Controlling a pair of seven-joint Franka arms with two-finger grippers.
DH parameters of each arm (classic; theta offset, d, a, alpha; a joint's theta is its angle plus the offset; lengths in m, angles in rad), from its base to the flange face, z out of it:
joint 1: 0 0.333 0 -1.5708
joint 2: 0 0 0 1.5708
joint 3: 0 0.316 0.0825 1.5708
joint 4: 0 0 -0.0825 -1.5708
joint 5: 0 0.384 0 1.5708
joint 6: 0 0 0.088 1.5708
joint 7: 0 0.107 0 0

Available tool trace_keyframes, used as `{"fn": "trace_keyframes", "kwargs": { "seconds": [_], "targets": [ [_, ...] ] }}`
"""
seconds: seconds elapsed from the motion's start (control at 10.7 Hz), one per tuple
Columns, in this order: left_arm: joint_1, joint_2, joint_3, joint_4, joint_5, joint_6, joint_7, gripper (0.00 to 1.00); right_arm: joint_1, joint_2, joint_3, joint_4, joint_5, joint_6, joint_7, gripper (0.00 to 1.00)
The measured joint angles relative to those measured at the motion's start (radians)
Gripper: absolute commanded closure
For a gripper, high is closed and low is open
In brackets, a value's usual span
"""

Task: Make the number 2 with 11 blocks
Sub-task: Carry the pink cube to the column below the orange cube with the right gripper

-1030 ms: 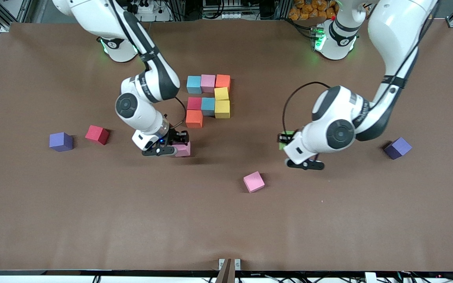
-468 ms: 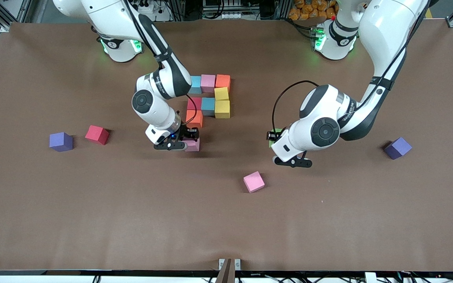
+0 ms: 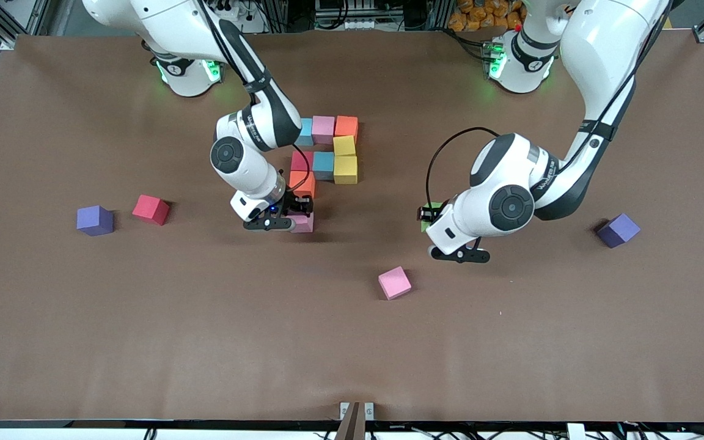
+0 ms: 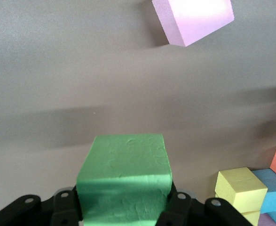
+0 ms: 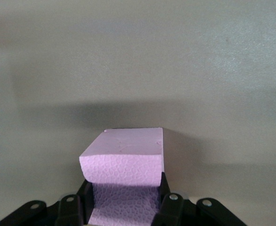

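Right gripper (image 3: 299,215) clamped on pink block (image 3: 303,222), just under orange block (image 3: 302,183)'s end; left gripper (image 3: 434,223) clamps green block (image 4: 126,167).

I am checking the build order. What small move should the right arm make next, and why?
Probably lower and release. The right end effector is shut on a pink block, just in front of the orange block that ends the unfinished figure, so the next cell seems to be there. The left end effector holds the green block.
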Motion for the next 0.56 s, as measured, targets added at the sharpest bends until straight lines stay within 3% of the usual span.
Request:
{"fn": "trace_keyframes", "kwargs": {
  "seconds": [0.56],
  "targets": [
    [0.002, 0.001, 0.003, 0.001, -0.023, 0.0, -0.016, 1.0, 0.0, -0.012, -0.002, -0.004, 0.0, -0.08, 0.0, 0.87]
  ]
}}
